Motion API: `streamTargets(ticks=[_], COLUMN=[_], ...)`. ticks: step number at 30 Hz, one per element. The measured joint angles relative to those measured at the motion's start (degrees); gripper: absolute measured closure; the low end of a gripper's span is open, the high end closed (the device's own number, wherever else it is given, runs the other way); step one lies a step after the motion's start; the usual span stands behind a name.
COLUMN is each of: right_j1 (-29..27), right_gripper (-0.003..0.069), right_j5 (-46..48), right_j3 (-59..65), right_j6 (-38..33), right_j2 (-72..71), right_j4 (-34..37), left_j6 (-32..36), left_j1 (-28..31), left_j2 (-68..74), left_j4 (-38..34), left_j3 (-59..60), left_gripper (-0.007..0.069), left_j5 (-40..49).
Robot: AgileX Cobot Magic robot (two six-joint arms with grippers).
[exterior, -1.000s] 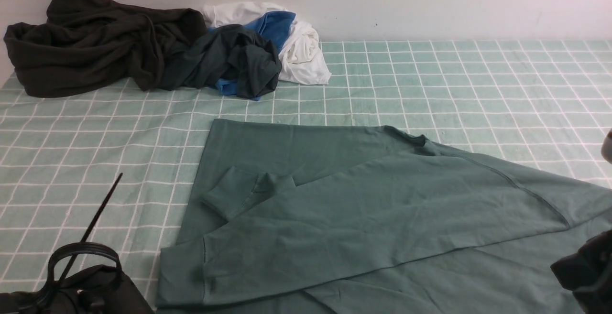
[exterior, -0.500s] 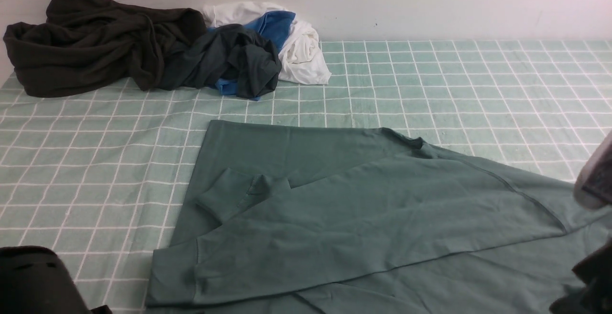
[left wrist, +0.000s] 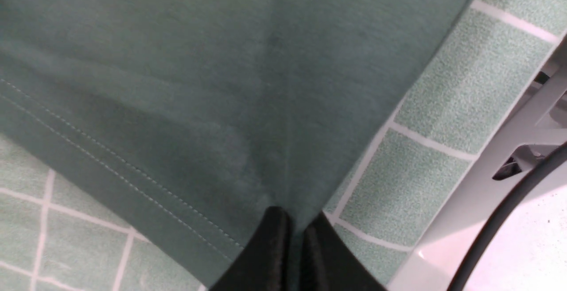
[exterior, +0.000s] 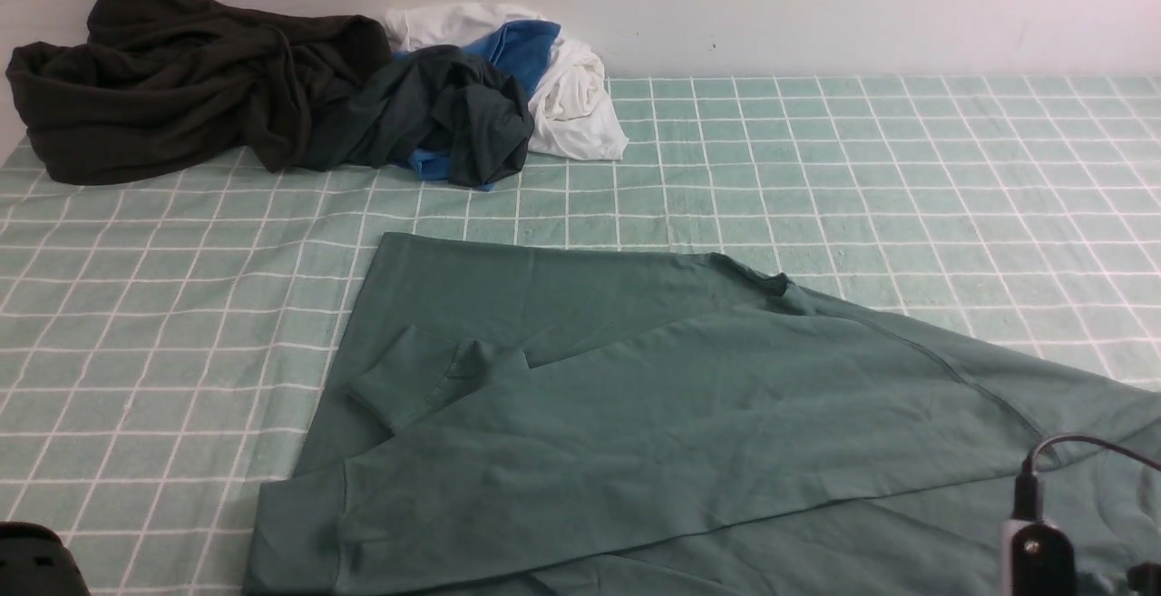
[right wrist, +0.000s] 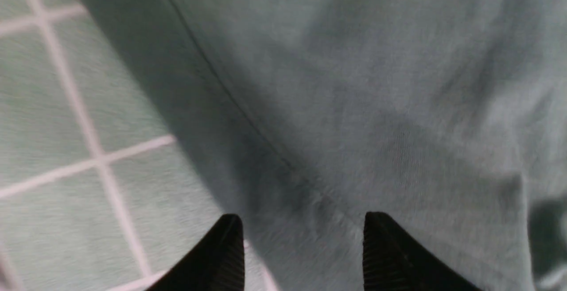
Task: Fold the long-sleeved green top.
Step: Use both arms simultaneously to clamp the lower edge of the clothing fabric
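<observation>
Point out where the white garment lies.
In the front view, the white garment lies at the back, left of centre, beside the dark teal-grey garment, beyond the green long-sleeved top.

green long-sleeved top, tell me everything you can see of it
The green long-sleeved top is plain muted sage-green jersey, lying mostly flat on the checked cloth, neck opening at its far edge. Sleeves are folded across the body: one cuff lies on it, another reaches its left edge. The left wrist view shows a double-stitched hem, and the left gripper is shut on the fabric beside it. The right gripper hangs open over the top near a seam.
</observation>
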Motion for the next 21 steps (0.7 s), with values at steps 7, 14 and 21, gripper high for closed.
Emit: streamTargets(ticks=[7, 14, 21], right_j1=[0.1, 0.1, 0.1], right_gripper=[0.0309, 0.0435, 0.0643], right_j5=[-5.4, -5.1, -5.9], right_j3=[2.0, 1.5, 1.5], right_j6=[-0.2, -0.2, -0.2], right_j2=[7.1, 8.6, 8.8], right_j4=[-6.0, -6.2, -6.5], left_j6=[0.0, 0.0, -0.1], left_j1=[0.0, 0.0, 0.0], left_j2=[0.0, 0.0, 0.0], left_j4=[-0.2, -0.2, -0.2], left_j3=[0.0, 0.0, 0.0], left_gripper=[0.0618, 0.0618, 0.0618], left_j5=[-0.9, -1.1, -1.3])
